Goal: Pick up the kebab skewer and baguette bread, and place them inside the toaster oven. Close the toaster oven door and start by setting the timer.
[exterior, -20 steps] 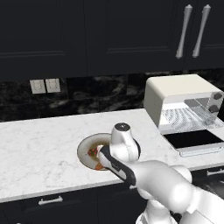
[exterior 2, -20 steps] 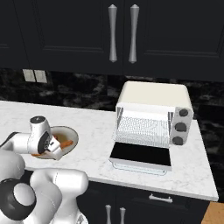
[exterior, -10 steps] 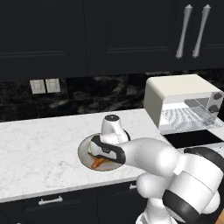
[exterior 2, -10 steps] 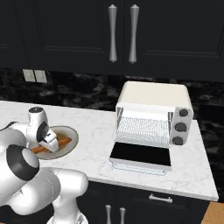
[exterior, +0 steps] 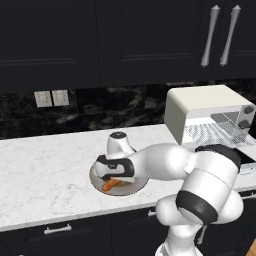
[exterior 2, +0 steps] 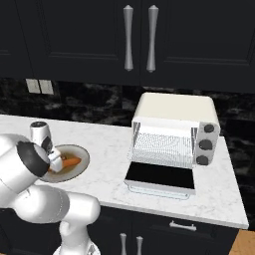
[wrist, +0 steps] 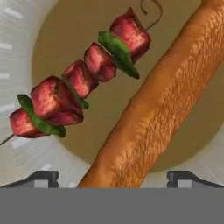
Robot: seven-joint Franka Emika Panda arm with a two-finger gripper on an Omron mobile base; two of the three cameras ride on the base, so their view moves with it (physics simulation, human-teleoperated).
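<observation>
White arm bent low over the plate (exterior: 98, 184), fingers (wrist: 43, 178) spread wide astride the baguette bread (wrist: 162, 109).

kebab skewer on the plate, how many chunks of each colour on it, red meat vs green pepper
On the thin kebab skewer lying beside the long orange-brown baguette bread on the round tan plate, in the hand view:
Red-brown meat chunks: 5
Green pepper pieces: 3
Total: 8
</observation>
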